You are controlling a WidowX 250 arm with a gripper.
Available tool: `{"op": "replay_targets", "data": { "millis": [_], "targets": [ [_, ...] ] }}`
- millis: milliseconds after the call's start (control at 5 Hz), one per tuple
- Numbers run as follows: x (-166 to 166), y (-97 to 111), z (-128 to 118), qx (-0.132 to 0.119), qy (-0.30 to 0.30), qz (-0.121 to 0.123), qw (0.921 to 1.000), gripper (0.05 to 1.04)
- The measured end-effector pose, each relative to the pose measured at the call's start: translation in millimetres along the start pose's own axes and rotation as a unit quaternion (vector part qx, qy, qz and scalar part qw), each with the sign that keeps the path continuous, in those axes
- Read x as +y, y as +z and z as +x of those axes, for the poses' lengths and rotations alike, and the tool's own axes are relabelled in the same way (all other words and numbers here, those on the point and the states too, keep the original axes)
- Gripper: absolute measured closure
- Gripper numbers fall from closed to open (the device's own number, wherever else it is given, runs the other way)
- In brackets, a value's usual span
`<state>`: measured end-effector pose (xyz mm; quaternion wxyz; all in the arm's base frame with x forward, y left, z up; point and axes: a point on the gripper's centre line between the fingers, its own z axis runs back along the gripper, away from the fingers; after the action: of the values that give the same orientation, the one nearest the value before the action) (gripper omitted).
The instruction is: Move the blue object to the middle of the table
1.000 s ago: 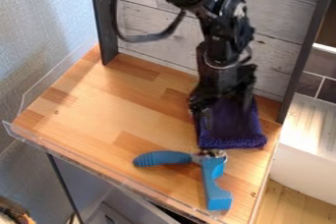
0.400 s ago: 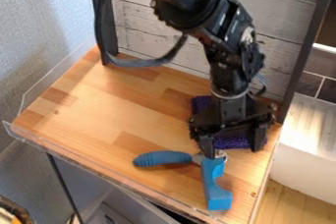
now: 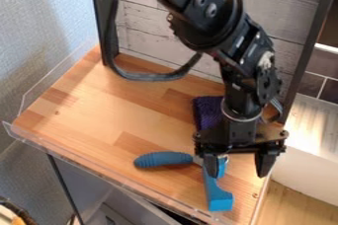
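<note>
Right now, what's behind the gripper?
A purple cloth is partly behind the gripper: its upper left part shows, while the gripper and arm cover the rest. The blue notched piece also runs behind it, its upper end partly hidden.

Tool before cloth (on table)
</note>
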<state>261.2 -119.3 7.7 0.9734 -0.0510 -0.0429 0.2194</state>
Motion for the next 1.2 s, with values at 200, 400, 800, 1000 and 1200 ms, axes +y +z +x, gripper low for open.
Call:
{"op": "replay_targets", "data": {
  "millis": [200,400,800,1000,1200],
  "targets": [
    [12.2,-1.9,-3.5,-0.006,0.017,0.021,0.9996,0.083],
    [21.2,-3.0,-3.3,-0.011,0.031,0.033,0.9989,0.083],
    [35.2,-29.6,1.0,0.007,0.048,0.040,0.9980,0.083],
    [33.2,-39.2,2.4,0.016,0.042,0.034,0.9984,0.083],
    [29.4,-46.1,4.9,0.019,0.042,0.027,0.9986,0.118]
  ]
}}
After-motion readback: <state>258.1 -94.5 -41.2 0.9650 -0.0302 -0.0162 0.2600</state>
